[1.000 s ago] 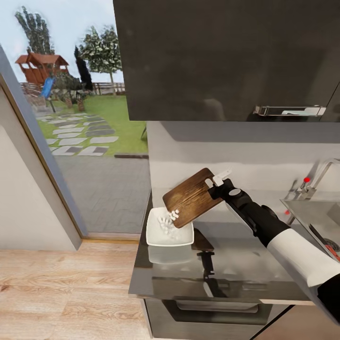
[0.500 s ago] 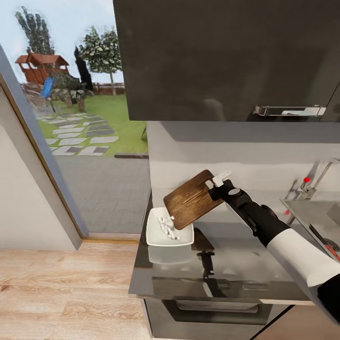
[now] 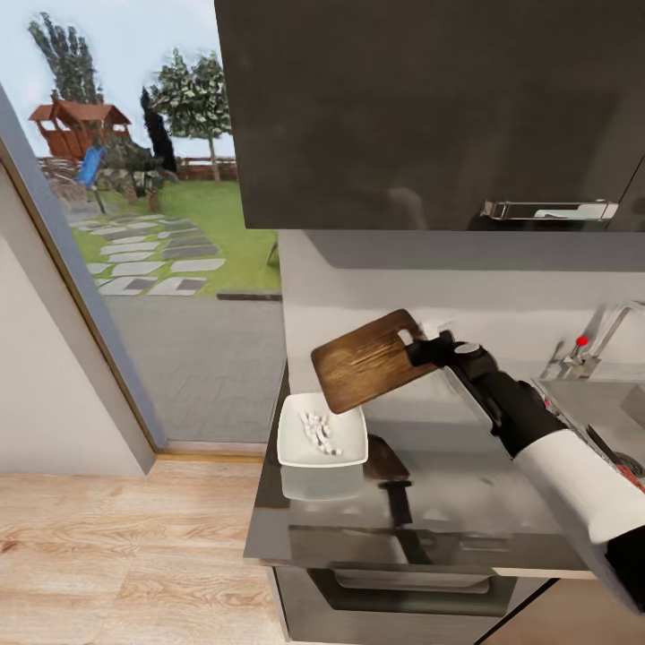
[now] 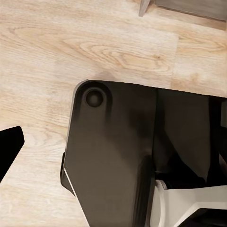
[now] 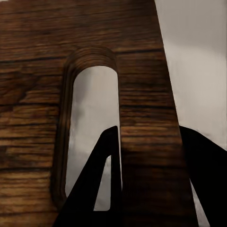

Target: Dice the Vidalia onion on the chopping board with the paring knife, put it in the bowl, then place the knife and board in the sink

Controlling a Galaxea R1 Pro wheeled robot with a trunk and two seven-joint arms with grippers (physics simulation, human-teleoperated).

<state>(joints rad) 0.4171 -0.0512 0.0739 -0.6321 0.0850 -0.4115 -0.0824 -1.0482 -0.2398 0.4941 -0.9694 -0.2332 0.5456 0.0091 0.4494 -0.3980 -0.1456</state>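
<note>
My right gripper [image 3: 423, 345] is shut on the handle end of the brown chopping board [image 3: 365, 363], holding it tilted in the air above the white square bowl [image 3: 348, 441]. Its surface is bare. Pale onion dice [image 3: 317, 428] lie inside the bowl on the grey countertop [image 3: 448, 502]. In the right wrist view, dark fingers [image 5: 106, 184] clamp the board [image 5: 85, 38] beside its handle slot. The steel sink [image 3: 598, 399] lies at the right with its tap's red knob [image 3: 582, 340]. A slim dark and red knife [image 3: 602, 441] lies there, partly behind my arm.
A dark wall cabinet [image 3: 430, 107] hangs low over the counter, close above the board. A glass door [image 3: 134, 224] to the garden stands at the left. A drawer front [image 3: 412, 582] sits under the worktop. The left wrist view looks down at my own base [image 4: 123, 156] and wooden floor [image 4: 42, 47].
The last onion dice slid off the board into the bowl. My right gripper then lifted the board up and to the right, away from the bowl.
</note>
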